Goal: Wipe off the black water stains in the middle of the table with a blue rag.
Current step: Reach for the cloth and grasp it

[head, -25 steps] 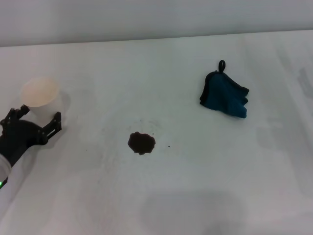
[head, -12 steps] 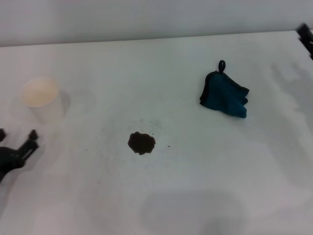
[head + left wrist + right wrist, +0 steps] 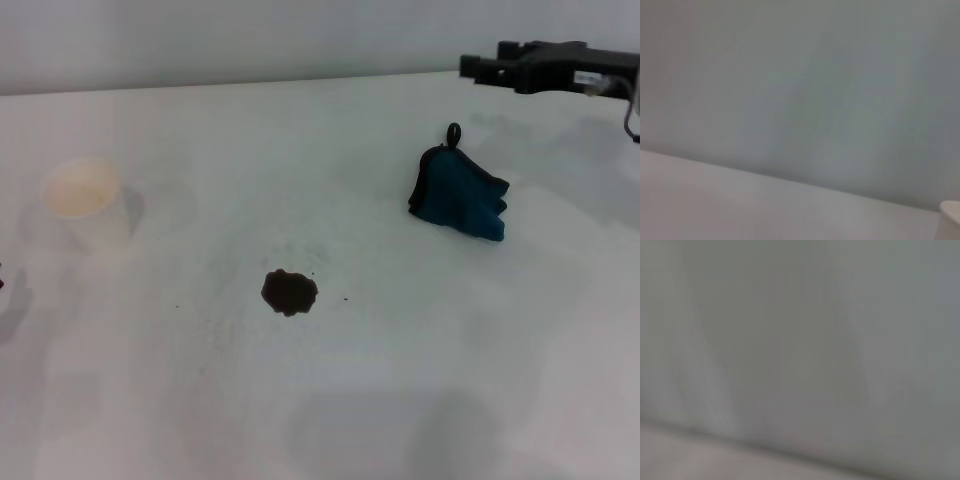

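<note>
The black water stains (image 3: 290,291) are a dark blotch with a few tiny specks, in the middle of the white table (image 3: 400,380). The blue rag (image 3: 458,195) lies crumpled at the right rear of the table, its black loop pointing to the far edge. My right gripper (image 3: 475,67) reaches in from the right at the top of the head view. It hangs above the table's far edge, behind and slightly right of the rag, apart from it. My left gripper is out of view. The wrist views show the wall and a strip of table.
A white paper cup (image 3: 84,203) stands at the left of the table; its rim also shows in the left wrist view (image 3: 951,220). A grey wall (image 3: 250,40) runs behind the table's far edge.
My left gripper has drawn back from the cup and left the head view at the lower left. My right arm has come in from the right, above the table's far edge.
</note>
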`<state>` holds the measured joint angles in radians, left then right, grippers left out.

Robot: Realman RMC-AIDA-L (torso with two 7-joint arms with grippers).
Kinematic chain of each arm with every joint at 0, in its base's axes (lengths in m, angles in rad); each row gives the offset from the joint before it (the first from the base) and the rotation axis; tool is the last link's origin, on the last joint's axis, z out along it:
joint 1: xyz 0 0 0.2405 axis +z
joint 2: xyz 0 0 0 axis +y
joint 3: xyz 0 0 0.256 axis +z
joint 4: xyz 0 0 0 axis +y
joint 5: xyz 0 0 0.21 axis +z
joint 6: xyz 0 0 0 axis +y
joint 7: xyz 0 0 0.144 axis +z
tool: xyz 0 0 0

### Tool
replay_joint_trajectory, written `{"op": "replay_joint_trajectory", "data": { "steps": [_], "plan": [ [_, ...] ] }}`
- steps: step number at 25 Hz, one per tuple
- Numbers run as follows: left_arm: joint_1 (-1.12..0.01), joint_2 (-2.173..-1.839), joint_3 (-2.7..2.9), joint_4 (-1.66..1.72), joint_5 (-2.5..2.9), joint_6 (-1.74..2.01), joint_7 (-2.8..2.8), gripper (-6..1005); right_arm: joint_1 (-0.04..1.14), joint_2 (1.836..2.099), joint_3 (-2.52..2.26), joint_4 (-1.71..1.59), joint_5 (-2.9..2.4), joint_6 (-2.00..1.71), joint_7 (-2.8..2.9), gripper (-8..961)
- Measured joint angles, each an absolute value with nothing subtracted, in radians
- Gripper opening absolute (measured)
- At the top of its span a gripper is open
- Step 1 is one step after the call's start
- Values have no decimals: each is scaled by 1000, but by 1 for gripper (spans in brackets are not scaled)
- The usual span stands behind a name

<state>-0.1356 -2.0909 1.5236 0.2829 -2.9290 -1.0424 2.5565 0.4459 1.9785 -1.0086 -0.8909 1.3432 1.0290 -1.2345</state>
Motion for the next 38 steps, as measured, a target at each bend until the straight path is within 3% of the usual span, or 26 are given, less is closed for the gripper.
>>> {"op": "replay_joint_trajectory", "data": {
  "steps": [2, 4, 9, 35, 38],
  "plan": [
    [-141, -2091, 1519, 280, -2929, -1050, 2556, 892, 471, 1983, -1038, -994, 1123, 1039, -1052, 737],
    [-143, -2090, 1518, 279, -2929, -1050, 2556, 892, 539, 2006, -1105, -1119, 734, 1101, -765, 730],
    [-188, -2089, 1517, 255, -2928, -1046, 2557, 893, 607, 2013, -1228, -1132, 476, 1178, -612, 711],
    [-212, -2089, 1516, 239, -2928, -1050, 2520, 893, 646, 2016, -1378, -892, 570, 988, -598, 615],
    [-216, -2089, 1516, 239, -2928, -1043, 2512, 893, 646, 2015, -1379, -891, 569, 986, -598, 470]
  ]
}}
